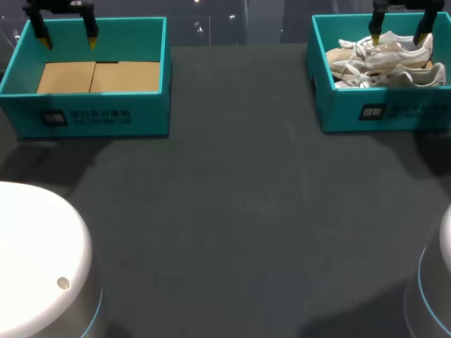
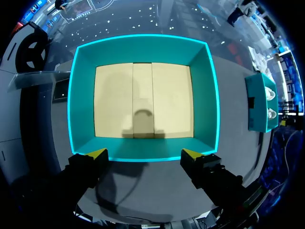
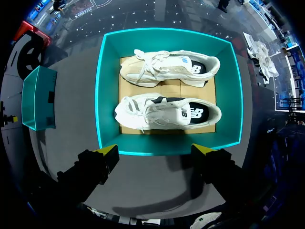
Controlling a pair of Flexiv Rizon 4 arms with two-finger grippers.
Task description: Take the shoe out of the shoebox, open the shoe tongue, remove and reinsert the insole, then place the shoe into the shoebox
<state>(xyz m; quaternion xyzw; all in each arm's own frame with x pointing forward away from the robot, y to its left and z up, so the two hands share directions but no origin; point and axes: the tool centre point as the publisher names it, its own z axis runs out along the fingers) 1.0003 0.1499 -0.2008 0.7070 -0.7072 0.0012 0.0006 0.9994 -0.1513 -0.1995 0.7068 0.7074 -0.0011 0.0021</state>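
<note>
Two white lace-up shoes lie side by side in the teal shoebox (image 1: pixel 338 113) at the table's back right: one shoe (image 3: pixel 167 112) closer to my right gripper, the other shoe (image 3: pixel 167 69) beyond it. My right gripper (image 1: pixel 399 36) (image 3: pixel 156 151) hangs open above that box's near wall, holding nothing. A second teal shoebox (image 1: pixel 91 116) (image 2: pixel 143 47) stands at the back left, with only its cardboard floor showing. Over its near wall hangs my left gripper (image 1: pixel 68 42) (image 2: pixel 144 153), open and empty.
A dark mat (image 1: pixel 232 197) covers the table between and in front of the two boxes. The white rounded arm bases rise at the front left (image 1: pixel 35 260) and front right (image 1: pixel 440 282).
</note>
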